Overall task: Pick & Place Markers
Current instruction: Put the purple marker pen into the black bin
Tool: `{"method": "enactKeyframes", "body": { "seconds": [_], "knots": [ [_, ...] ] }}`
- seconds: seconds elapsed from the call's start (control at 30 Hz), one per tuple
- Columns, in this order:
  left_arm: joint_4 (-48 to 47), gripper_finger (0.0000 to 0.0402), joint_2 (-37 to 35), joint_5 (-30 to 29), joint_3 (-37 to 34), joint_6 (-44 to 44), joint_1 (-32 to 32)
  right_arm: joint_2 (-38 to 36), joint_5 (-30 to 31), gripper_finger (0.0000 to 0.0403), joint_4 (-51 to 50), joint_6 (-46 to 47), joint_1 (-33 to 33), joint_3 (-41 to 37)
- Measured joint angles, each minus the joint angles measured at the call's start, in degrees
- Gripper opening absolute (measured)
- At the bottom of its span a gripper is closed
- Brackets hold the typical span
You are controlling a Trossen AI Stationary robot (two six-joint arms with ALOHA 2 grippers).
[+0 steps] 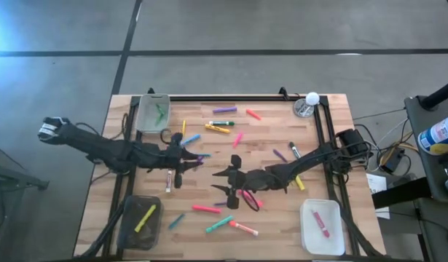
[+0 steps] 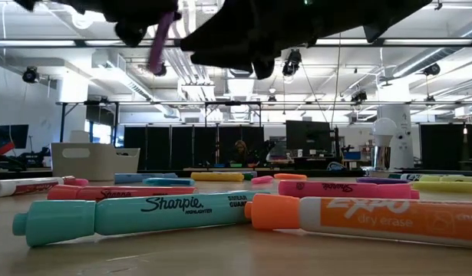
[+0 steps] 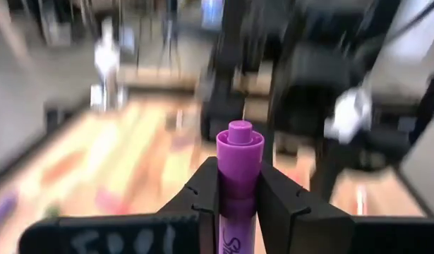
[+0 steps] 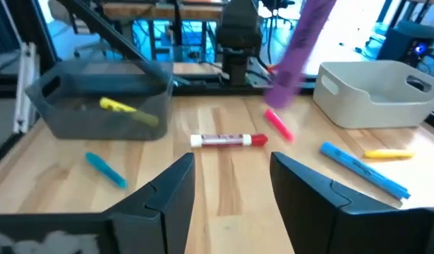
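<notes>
Nearest the low camera, a teal highlighter [image 2: 132, 217] and an orange dry-erase marker [image 2: 366, 220] lying end to end on the table [image 1: 333, 145]. Above mid-table, left gripper [image 3: 239, 185] clamped on a purple marker [image 3: 238, 185], lifted clear of the wood; right gripper [image 4: 231, 187] just beside it, fingers spread, empty. Farther out, remaining markers [image 1: 222, 110] scattered, some in corner bins [image 1: 152, 113].

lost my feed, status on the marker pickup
Left gripper shut on purple marker, held above the table. Right gripper open, empty, mid-table. Nothing in the way.
</notes>
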Motion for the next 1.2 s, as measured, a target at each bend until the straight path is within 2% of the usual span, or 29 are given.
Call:
{"method": "enactKeyframes", "body": {
  "seconds": [0.1,0.2,0.5,0.6,0.9,1.1,1.2],
  "knots": [
    [-21.1,0.0055,-0.8,0.0,5.5,-7.1,-0.7,0.0,0.0,0.0171,-0.6,0.0,0.0,-0.2],
    [-37.7,0.0055,-0.4,0.1,8.9,-14.8,-2.3,0.0,0.0,0.0161,-0.6,-0.2,0.0,-0.3],
    [-65.5,0.0064,1.3,1.2,7.8,-42.8,-7.7,0.0,0.1,0.0133,-0.6,-0.7,-0.4,-0.4],
    [-67.3,0.0061,1.3,3.3,7.0,-48.7,-8.9,0.0,0.1,0.0125,-0.6,-0.7,-0.4,-0.4],
    [-67.3,0.0057,1.6,7.7,9.4,-54.9,-14.2,0.0,0.1,0.0107,-0.6,-0.7,-0.4,-0.4],
    [-66.2,0.0057,5.5,13.1,13.4,-63.0,-23.7,0.0,0.1,0.0097,-0.6,-0.7,-0.4,-0.4],
    [-66.2,0.0057,9.3,13.5,15.7,-67.9,-29.5,0.0,0.1,0.0091,-0.5,-0.7,-0.4,-0.4]
  ]
}}
